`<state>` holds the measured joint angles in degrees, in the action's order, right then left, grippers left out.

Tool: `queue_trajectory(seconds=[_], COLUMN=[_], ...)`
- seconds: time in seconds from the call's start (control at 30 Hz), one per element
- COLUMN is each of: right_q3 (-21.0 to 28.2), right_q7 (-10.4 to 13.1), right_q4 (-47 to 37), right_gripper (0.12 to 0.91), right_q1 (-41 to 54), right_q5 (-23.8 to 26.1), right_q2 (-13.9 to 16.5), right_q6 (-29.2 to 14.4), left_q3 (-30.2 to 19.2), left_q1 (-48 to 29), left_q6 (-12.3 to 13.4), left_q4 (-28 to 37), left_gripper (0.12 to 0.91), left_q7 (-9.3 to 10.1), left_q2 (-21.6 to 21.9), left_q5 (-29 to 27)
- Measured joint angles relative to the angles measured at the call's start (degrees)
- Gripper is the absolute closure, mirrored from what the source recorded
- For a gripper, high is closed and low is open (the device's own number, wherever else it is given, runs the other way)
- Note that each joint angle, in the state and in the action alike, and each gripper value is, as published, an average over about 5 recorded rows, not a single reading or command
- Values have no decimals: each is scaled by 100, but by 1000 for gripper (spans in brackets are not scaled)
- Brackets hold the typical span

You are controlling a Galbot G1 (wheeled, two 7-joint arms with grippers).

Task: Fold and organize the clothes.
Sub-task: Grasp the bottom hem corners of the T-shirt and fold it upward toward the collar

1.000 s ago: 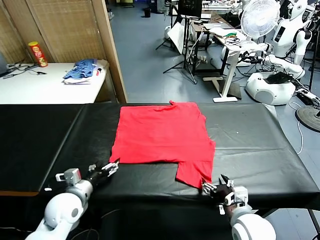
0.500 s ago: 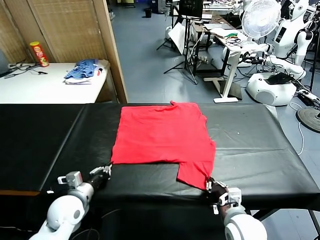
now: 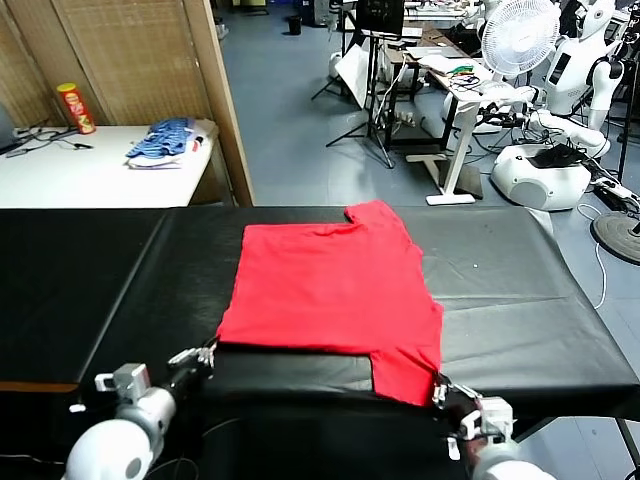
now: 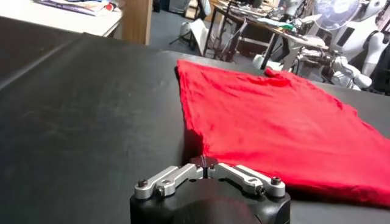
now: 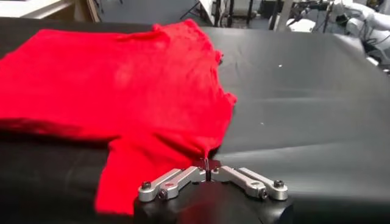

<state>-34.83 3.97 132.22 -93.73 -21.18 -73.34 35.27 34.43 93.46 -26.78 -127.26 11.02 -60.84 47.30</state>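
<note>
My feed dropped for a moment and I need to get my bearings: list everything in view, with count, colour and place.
Short-sleeved cotton T-shirt: one, bright red, spread flat mid-table, near edge at the table's front.
Table cover: one, black, over the long work table.
Side table: one, white, far left behind the work table.
Heap of striped fabric: one, blue, on the side table.
Snack can: one, red and yellow, upright at the side table's back.
Pedestal fan: one, white, far right background.
Other robots: at least two, white, far right on the floor.
Left gripper: one, silver and black, shut on the T-shirt's near left corner.
Right gripper: one, silver and black, shut on the T-shirt's near right corner.
</note>
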Motion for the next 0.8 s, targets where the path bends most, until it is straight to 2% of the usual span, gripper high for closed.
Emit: queue_trajectory(seconds=[0.13, 0.3, 0.63, 0.8], right_q3=[48, 252, 950, 1152], right_q7=[-134, -226, -457, -668], right_q4=[-529, -1276, -2976, -3438], right_gripper=[903, 903, 903, 895], right_q1=[625, 1478, 3047, 3427], right_q5=[-163, -268, 43, -43], right_q2=[247, 447, 537, 556], right_q6=[-387, -594, -968, -933], left_q3=[-8, -147, -457, -701], left_q1=[-46, -482, -1514, -2057], left_q6=[188, 332, 415, 413], left_q4=[-128, 39, 974, 1591], left_gripper=[905, 905, 905, 905], left_q7=[-23, -52, -63, -91], left_q2=[-135, -257, -214, -131], left_q5=[-56, -193, -303, -569])
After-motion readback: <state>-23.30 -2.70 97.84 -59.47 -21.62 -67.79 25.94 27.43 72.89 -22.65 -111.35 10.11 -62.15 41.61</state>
